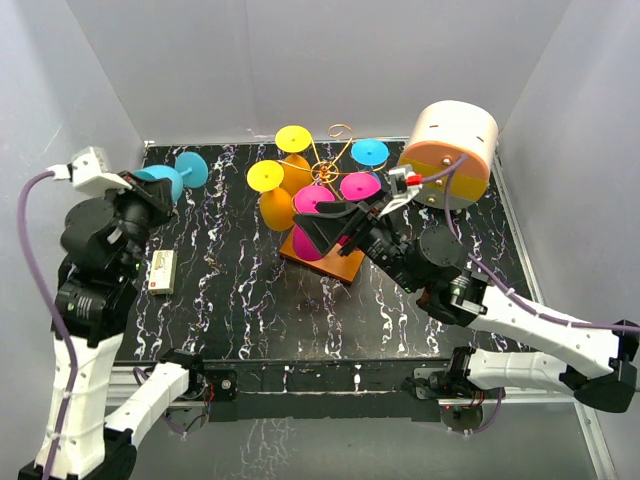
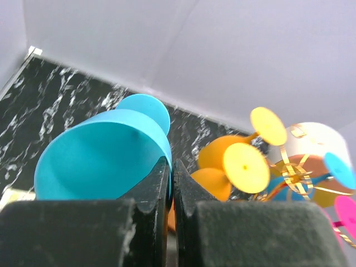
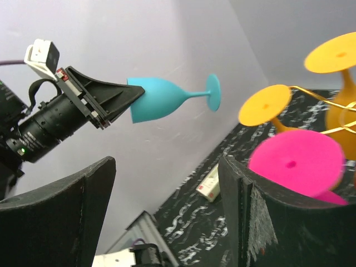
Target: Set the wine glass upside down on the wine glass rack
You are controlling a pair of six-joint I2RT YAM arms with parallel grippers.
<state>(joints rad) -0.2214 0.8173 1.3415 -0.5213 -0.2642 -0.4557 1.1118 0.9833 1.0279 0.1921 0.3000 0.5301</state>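
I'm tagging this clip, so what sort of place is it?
Likely a robot test cell: white walls box in a black marbled tabletop, left arm and right arm mounted at its edge.

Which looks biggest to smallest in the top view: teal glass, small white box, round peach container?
1. round peach container
2. teal glass, partly hidden
3. small white box
The glass is held up nearer the camera, so its lead over the box is unsure.

the wine glass rack (image 1: 340, 266) stands mid-table (image 1: 250, 310) with hung glasses (image 1: 265, 176) on it. the wine glass (image 1: 172, 178) is held sideways at far left, a small box (image 1: 161, 271) lies before it, and a round tub (image 1: 452, 150) sits at right rear, perhaps on the table.
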